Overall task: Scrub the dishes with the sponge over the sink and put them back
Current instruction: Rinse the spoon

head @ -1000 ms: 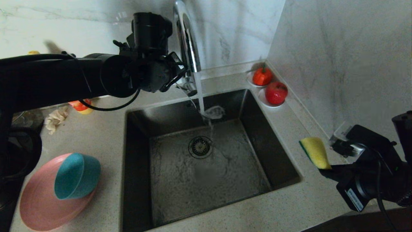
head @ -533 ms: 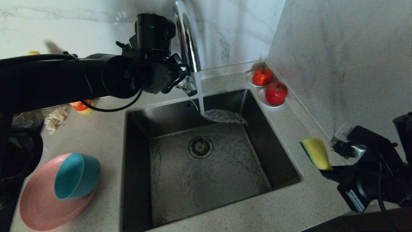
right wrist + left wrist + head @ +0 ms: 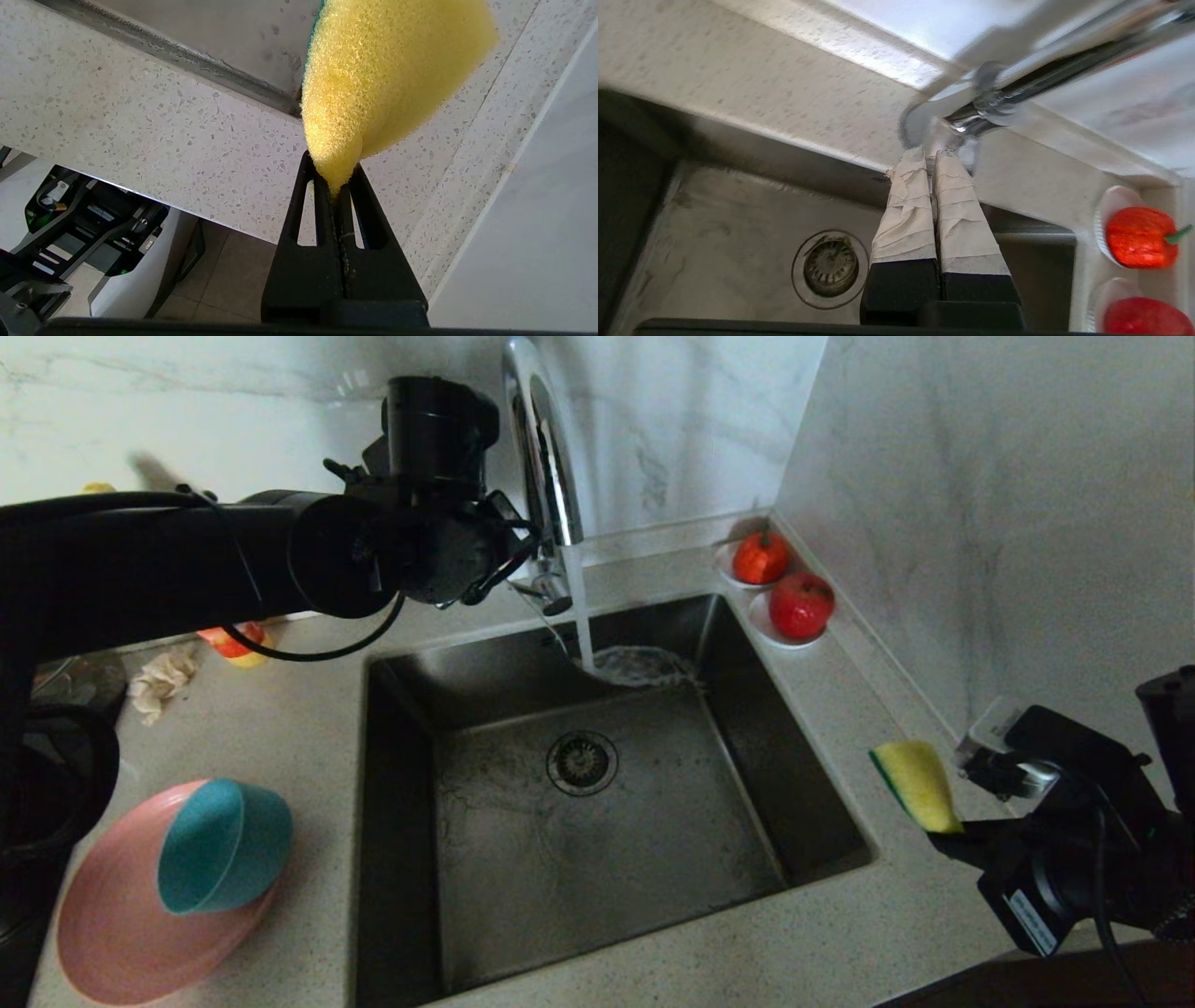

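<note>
Over the back of the sink, under the running tap, my left gripper is shut on the slim handle of the spoon. Water fans off the spoon's bowl. In the left wrist view, the taped fingers of that gripper press together just below the spout. At the counter's right edge my right gripper is shut on one end of the yellow sponge, which sticks up from the right gripper as a sponge wedge. The teal bowl lies tipped on the pink plate at front left.
Two white saucers with red fruit stand at the sink's back right corner. A beige rag and a small red-yellow item lie on the left counter. The drain strainer is in mid-basin. A marble wall closes the right side.
The left wrist nudged right and came back. The water hitting the spoon went from a small splash to a broad fan. The right arm with the sponge stayed nearly still.
</note>
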You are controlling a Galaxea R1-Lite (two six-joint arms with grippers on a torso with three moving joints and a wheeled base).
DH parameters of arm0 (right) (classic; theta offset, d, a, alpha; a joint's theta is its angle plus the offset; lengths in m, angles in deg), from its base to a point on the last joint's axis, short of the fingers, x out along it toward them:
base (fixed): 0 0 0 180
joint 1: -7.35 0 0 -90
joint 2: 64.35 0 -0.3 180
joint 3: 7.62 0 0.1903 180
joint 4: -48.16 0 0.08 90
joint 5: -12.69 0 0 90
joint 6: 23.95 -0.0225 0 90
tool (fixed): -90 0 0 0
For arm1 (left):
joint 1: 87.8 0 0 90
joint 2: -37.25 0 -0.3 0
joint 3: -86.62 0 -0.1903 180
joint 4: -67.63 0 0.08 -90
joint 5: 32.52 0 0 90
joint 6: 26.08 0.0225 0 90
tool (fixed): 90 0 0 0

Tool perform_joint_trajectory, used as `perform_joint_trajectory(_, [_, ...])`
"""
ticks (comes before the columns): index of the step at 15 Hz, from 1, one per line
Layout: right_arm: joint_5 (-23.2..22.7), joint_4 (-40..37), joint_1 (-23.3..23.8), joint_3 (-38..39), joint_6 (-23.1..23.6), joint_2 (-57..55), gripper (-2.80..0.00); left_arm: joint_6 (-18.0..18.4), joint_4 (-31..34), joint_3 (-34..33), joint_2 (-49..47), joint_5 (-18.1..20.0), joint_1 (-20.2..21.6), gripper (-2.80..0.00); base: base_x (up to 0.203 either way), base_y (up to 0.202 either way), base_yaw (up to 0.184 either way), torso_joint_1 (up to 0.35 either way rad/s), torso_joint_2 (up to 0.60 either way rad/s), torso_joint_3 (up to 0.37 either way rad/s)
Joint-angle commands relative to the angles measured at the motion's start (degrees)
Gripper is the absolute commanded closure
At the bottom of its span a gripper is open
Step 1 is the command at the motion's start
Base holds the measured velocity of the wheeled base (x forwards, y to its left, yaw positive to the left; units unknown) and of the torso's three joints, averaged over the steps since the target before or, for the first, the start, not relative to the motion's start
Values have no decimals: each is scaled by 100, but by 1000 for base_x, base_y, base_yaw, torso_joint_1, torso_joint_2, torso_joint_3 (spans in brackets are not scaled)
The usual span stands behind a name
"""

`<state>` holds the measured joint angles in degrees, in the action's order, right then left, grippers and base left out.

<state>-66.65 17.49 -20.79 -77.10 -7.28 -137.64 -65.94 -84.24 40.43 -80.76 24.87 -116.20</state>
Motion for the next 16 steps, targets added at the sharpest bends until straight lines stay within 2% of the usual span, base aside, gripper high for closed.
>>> perform_joint_trajectory(1, [6,-5,-2,5,11,-19,0,-294,394,21,-11,-7,22,0,0,0,0,0,0,0])
perform_joint_trajectory(3, [6,-1,-8,5,11,-36,0,-622,748,30,-4,43,87,0,0,0,0,0,0,0])
perform_joint_trajectory(4, [6,1,-8,14,11,-45,0,-659,842,30,1,58,99,0,0,0,0,0,0,0])
perform_joint_trajectory(7, [5,1,-8,31,2,-45,0,-1023,1119,30,14,361,107,0,0,0,0,0,0,0])
perform_joint_trajectory(10, [-3,1,1,31,2,-19,0,-1023,1088,30,14,361,107,0,0,0,0,0,0,0])
perform_joint_trajectory(12, [-10,1,1,92,2,-1,0,-847,931,30,29,326,107,0,0,0,0,0,0,0])
perform_joint_trajectory(14, [-58,1,1,110,2,-1,0,-438,555,30,50,280,107,0,0,0,0,0,0,0])
perform_joint_trajectory(16, [-64,1,1,114,2,-10,0,-107,-127,30,92,97,107,0,0,0,0,0,0,0])
